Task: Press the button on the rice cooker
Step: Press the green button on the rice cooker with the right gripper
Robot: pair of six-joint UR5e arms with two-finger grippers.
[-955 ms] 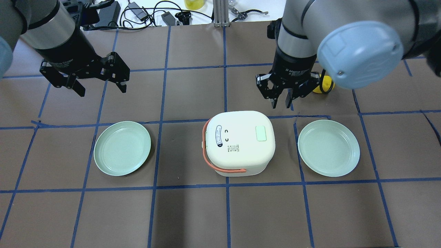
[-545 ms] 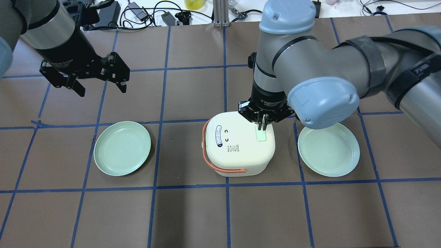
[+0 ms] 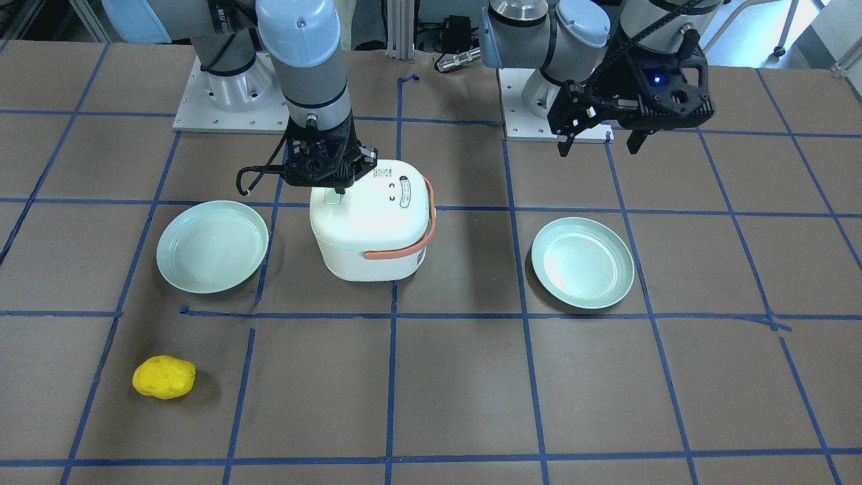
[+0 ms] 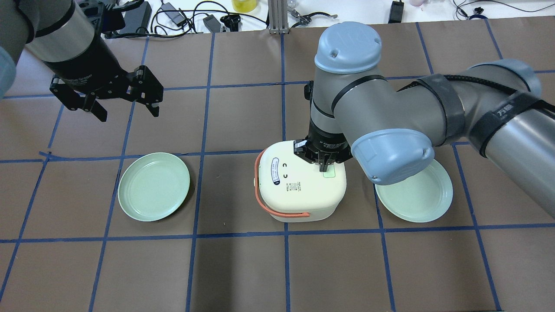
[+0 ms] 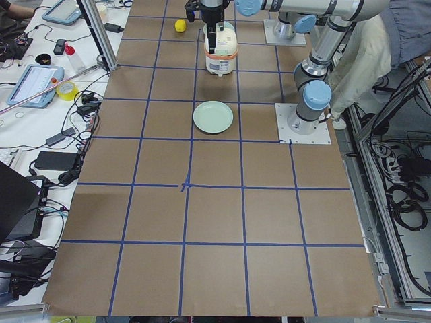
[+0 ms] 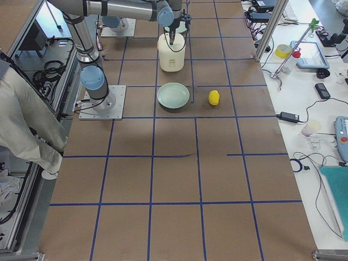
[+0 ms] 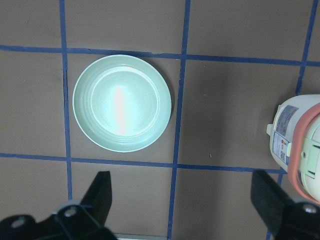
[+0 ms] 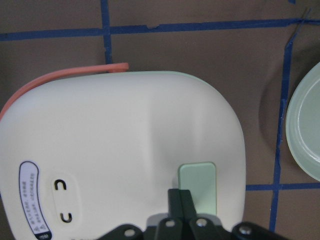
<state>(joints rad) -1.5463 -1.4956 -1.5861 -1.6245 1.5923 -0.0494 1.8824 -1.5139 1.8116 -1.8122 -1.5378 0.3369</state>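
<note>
Your right gripper (image 4: 324, 168), jaws clenched, sits over the button (image 8: 198, 182) atop the rice cooker (image 4: 299, 190); press squarely, since the probably light shell may slide. Left gripper (image 4: 129, 113) hangs with jaws spread.

A robotics lab: brown table (image 3: 471, 391) gridded with blue tape (image 3: 391, 384), arm bases (image 3: 229, 87) bolted down, a side bench (image 5: 27, 128) (cables (image 5: 84, 108), tablets (image 5: 34, 82)) beside it.
</note>
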